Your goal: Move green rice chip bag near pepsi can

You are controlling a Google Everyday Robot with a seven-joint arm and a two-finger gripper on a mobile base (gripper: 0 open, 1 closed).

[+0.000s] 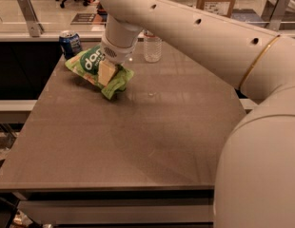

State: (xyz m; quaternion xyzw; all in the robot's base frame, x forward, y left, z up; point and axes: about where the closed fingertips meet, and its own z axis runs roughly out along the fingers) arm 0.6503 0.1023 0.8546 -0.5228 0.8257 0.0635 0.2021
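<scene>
The green rice chip bag [93,70] is a crinkly light-green pouch with a dark green oval and white "dang" lettering. It sits at the far left of the table, tilted. The pepsi can [70,43] is dark blue with a silver top and stands upright at the table's far left corner, just left of and behind the bag. My gripper [107,73] reaches down from the white arm and is opening over the bag's middle; one pale finger [106,72] shows across the front of the bag.
A clear plastic water bottle [152,46] stands at the table's far edge, right of the bag. The brown table [138,137] ends in a front edge near the bottom. My white arm [209,37] spans the upper right. Office chairs and a railing lie behind.
</scene>
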